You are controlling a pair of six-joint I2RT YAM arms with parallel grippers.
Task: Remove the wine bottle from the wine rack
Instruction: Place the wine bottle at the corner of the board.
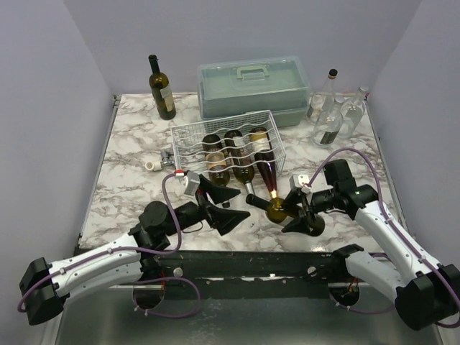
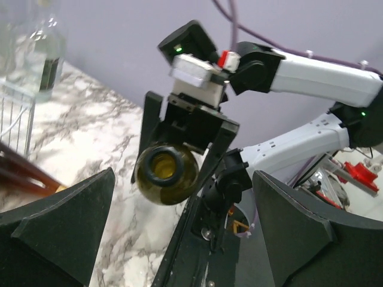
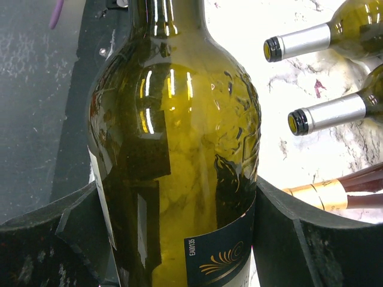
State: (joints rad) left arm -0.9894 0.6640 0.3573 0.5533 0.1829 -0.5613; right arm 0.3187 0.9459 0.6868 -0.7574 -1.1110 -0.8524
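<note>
The white wire wine rack [image 1: 188, 136] stands mid-table with three bottles [image 1: 239, 157] lying in its grooves, necks toward me. My right gripper [image 1: 297, 210] is shut on an olive-green wine bottle [image 1: 278, 209] and holds it in front of the rack, near the table's front edge. In the right wrist view the bottle [image 3: 179, 137] fills the gap between the fingers [image 3: 311, 239]. My left gripper [image 1: 231, 207] is open and empty, just left of that bottle. In the left wrist view the bottle's mouth [image 2: 166, 173] shows ahead between the open fingers [image 2: 54, 230].
A grey-green plastic case [image 1: 253, 86] stands behind the rack. A dark bottle [image 1: 162, 88] stands at the back left and clear glass bottles [image 1: 334, 111] at the back right. A small white object [image 1: 152, 165] lies left of the rack. Rack bottles' necks [image 3: 328, 113] lie close behind and left of the held bottle.
</note>
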